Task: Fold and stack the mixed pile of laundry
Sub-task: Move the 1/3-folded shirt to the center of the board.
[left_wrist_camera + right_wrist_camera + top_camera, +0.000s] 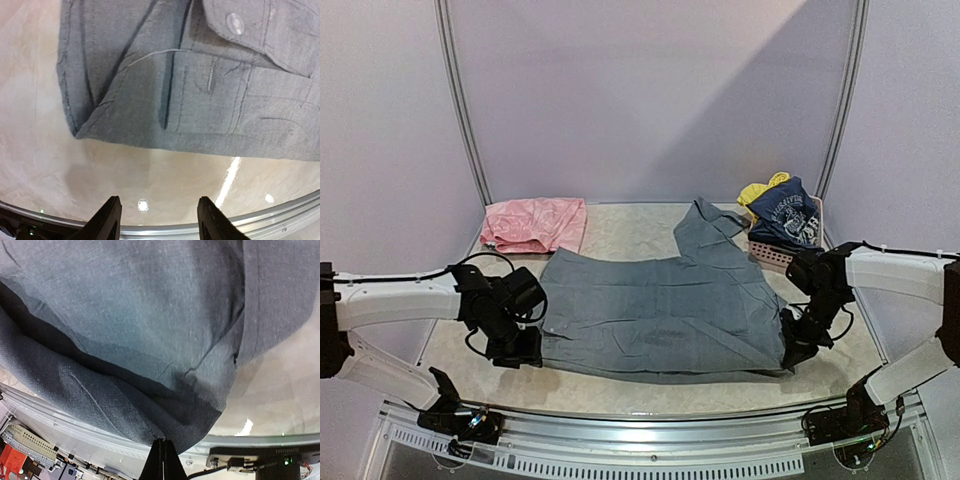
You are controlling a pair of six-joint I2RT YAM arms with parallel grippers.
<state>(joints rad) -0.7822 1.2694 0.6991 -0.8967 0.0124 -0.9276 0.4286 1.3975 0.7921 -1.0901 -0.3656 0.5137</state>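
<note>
Now R gripper (161, 455) clamps grey shirt (660, 305) edge — L gripper (159, 204) apart, off hem.

— Where does the shirt (660, 310) lie?
— On the table (630, 225), spread across the middle, with one part reaching towards one o'clock.
— And around it?
— A folded cloth (535, 223) sits at ten o'clock, right up against it. The basket (770, 255) is at two o'clock, just beside that reaching part. It has a top (788, 218) in it, with another piece (760, 190) behind.
— The arms?
— The left gripper (520, 350) is at eight o'clock, beside the shirt's edge. The right gripper (792, 352) is at four, on its corner.
</note>
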